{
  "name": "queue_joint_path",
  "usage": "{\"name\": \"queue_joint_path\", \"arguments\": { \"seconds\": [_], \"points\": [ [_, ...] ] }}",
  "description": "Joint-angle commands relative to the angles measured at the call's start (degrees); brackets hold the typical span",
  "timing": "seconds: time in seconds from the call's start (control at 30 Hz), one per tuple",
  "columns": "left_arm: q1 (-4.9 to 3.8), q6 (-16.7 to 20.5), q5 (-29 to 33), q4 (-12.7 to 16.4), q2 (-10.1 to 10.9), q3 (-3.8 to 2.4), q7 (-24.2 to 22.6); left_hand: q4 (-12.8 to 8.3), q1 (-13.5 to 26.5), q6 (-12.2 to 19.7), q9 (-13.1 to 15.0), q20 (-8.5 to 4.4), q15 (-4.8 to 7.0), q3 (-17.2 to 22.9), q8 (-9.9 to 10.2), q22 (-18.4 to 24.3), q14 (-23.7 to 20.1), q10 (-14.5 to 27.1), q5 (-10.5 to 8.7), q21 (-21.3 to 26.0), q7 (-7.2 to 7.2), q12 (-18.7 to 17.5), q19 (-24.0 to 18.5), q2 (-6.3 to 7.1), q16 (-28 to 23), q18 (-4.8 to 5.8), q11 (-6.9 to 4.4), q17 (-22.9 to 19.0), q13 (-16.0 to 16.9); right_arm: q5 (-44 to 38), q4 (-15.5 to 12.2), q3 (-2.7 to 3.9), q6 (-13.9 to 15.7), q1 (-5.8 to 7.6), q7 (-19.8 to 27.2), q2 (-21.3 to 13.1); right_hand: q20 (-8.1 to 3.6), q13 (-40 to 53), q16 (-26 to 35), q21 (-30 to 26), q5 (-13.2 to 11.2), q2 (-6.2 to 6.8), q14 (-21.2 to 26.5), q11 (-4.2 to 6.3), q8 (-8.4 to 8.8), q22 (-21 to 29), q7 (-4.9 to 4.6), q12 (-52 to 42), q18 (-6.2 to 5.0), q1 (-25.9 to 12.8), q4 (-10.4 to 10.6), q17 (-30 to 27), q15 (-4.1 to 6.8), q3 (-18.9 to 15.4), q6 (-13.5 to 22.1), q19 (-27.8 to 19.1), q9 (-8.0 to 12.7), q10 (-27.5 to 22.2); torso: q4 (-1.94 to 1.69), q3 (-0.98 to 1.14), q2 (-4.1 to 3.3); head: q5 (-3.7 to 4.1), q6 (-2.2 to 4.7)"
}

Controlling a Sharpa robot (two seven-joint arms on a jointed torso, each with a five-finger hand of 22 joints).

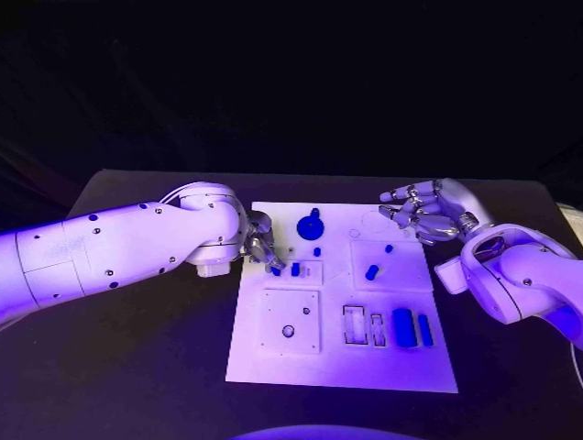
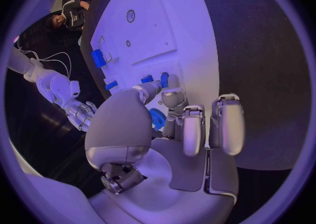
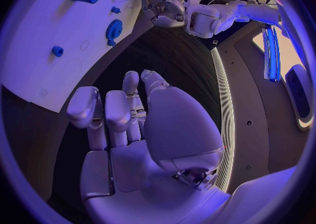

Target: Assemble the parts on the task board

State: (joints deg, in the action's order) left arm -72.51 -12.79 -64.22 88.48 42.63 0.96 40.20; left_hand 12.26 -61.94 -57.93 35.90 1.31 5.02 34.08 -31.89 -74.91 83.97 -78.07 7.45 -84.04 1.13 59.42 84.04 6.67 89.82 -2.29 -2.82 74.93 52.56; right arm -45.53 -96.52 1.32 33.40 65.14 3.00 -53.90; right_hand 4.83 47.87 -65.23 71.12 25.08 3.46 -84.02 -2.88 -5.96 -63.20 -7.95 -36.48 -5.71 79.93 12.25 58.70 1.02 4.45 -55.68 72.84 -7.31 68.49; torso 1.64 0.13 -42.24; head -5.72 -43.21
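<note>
In the head view your left hand point(image 1: 260, 246) hovers at the board's point(image 1: 345, 367) left edge, fingertips touching a small blue part point(image 1: 294, 269); your right hand point(image 1: 423, 213) hovers empty, fingers curled, beside the far right corner. The left wrist view shows fingers point(image 2: 173, 99) pinching that part point(image 2: 164, 79). The right wrist view shows loosely curled fingers point(image 3: 117, 112) over the counter point(image 3: 165, 50).

left hand point(image 1: 258, 246) fingertips' contact with small blue part point(image 1: 294, 269) unclear, left forearm cut off
</note>
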Motion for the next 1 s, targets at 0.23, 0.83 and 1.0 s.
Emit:
{"name": "queue_joint_path", "arguments": {
  "seconds": [0.23,0.83,1.0],
  "points": [
    [0.29,-2.08,-0.2,-0.84,-0.84,0.19,2.61,0.69,1.29,-0.18,0.05,-0.41,0.55,-0.8,0.01,-9.85,6.03,-0.08,-0.35,-0.22,0.18,0.34,2.68,0.1,0.18,0.55,0.23,15.07,0.29,-0.66,-0.29,0.01,0.9,-0.04,-0.12,-0.11,-0.01,-0.17,0.23,-0.4,0.53,-0.09,-0.18,0.08,-0.19,0.08,-0.19,0.15,-0.44,0.47,0.15,0.03,0.45,0.27,0.32,-0.26,-0.09,-0.52,-0.03,-0.13,0.0,0.01,0.04],
    [0.3,-1.31,-0.72,-0.96,-0.72,0.19,2.65,3.12,5.84,-1.41,-0.22,-0.59,0.71,-6.67,-0.17,-10.64,6.03,-0.65,-0.56,-0.98,-0.04,1.32,3.17,2.61,0.18,0.8,0.04,15.07,1.32,-0.59,-0.49,0.01,0.91,-0.04,-0.16,-0.68,-0.01,-0.17,0.23,-0.4,0.53,-0.09,-0.18,0.08,-0.19,0.08,-0.19,0.15,-0.44,0.47,0.15,0.03,0.45,0.27,0.32,-0.26,-0.09,-0.52,-0.05,-0.1,0.01,0.12,0.0],
    [0.3,-0.65,-0.83,-0.76,-0.1,0.17,2.56,4.15,7.51,-2.05,-0.24,-0.8,1.12,-13.53,-0.5,-11.03,6.03,-0.95,-0.38,-1.3,-0.45,1.77,3.4,2.27,0.18,0.91,-0.38,15.07,1.83,-0.67,-0.56,0.01,0.96,-0.04,-0.22,-0.79,-0.01,-0.39,0.39,-0.52,0.76,0.01,-0.15,0.07,-0.18,0.23,-0.2,0.36,-0.47,0.54,0.13,-0.1,0.45,0.29,0.36,-0.34,-0.08,-0.64,-0.03,-0.13,0.02,0.15,0.16]
  ]
}}
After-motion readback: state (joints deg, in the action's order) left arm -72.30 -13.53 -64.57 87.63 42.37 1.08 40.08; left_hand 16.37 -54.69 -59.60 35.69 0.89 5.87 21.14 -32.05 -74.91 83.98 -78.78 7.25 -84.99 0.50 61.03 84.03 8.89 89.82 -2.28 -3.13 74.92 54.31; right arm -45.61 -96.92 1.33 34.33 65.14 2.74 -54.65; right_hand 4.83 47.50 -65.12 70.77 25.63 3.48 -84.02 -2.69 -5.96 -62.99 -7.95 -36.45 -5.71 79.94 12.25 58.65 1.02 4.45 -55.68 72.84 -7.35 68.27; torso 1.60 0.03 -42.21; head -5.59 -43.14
